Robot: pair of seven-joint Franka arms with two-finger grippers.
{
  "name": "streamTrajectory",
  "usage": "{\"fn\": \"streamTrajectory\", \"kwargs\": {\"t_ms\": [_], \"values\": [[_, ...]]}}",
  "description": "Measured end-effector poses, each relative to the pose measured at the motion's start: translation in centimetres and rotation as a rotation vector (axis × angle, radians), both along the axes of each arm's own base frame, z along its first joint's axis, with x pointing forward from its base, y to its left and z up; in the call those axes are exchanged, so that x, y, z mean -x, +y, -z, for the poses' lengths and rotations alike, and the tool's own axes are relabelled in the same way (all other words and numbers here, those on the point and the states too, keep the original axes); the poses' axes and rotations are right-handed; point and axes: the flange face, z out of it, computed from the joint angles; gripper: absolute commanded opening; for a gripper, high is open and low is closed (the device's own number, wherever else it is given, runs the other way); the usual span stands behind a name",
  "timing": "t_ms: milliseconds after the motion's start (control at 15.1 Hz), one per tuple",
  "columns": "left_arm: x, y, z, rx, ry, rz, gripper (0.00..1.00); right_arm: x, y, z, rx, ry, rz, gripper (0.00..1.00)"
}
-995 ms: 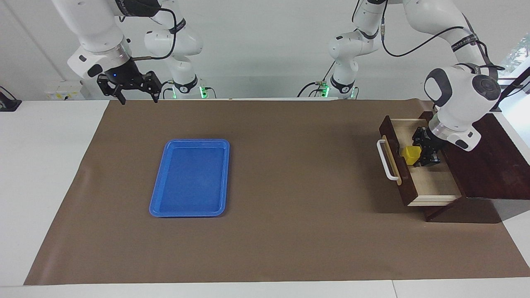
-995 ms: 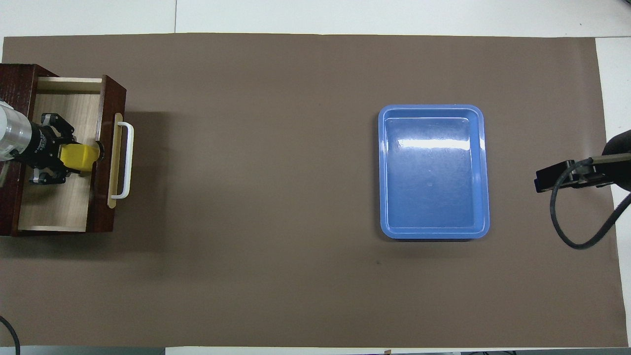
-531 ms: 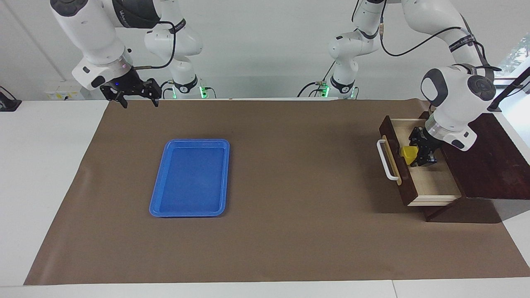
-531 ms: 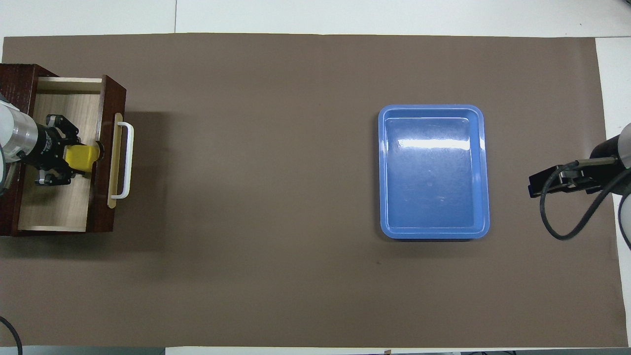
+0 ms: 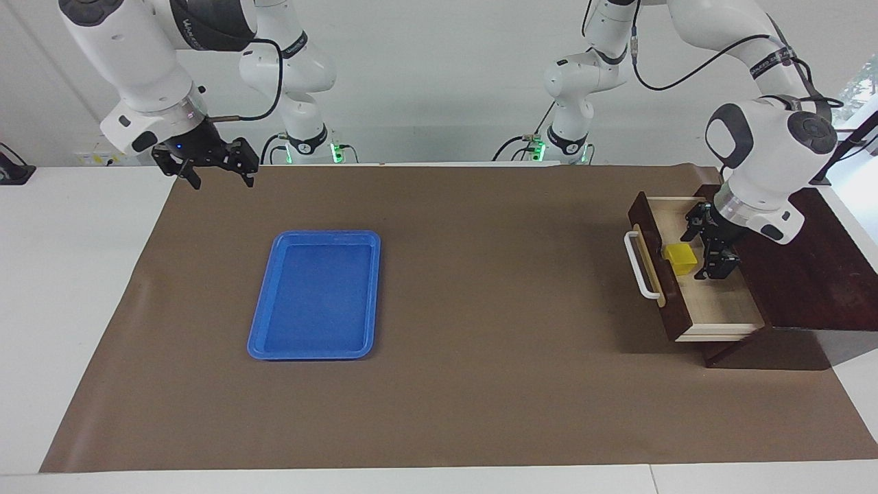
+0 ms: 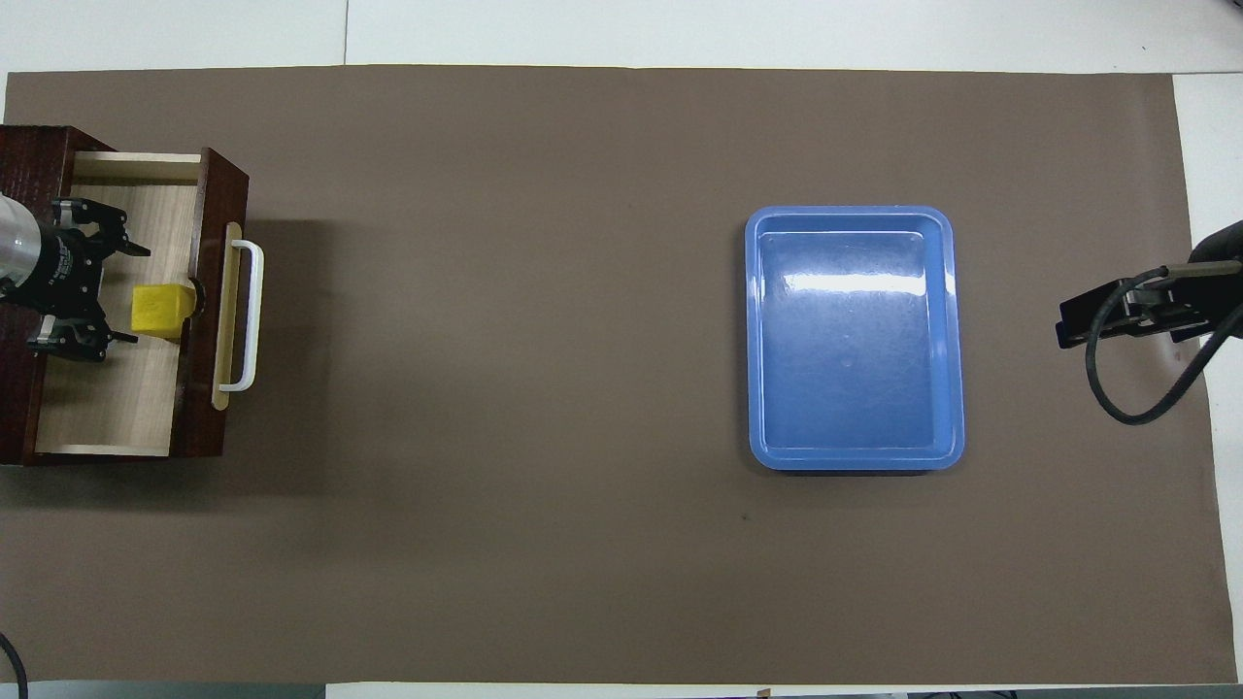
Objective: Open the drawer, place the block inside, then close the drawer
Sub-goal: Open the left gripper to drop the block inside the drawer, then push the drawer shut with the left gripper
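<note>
The right gripper (image 5: 216,173) hangs with fingers spread over the brown mat's (image 5: 480,288) edge at the robots' end; the right arm waits. Lettering on both arms' links is too small to read. The left gripper (image 5: 710,243) is over the open drawer (image 5: 720,309), fingers spread and clear of the block (image 5: 680,259), which rests inside against the drawer front. The wrist hides part of the drawer's interior. The white handle (image 5: 639,266) faces the blue tray (image 5: 315,295), well apart from it.
</note>
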Motion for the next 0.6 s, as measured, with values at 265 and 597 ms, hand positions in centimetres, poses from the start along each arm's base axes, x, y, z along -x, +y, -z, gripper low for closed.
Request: {"fn": "streamTrajectory", "kwargs": {"t_ms": [265, 597], "values": [[0.0, -4.0, -4.8, 0.009, 0.003, 0.061, 1.00, 0.0, 0.0, 0.0, 0.000, 0.001, 0.000, 1.00], [1.2, -13.3, -4.9, 0.007, 0.023, 0.131, 1.00, 0.0, 0.1, -0.2, 0.000, -0.003, -0.003, 1.00]]}}
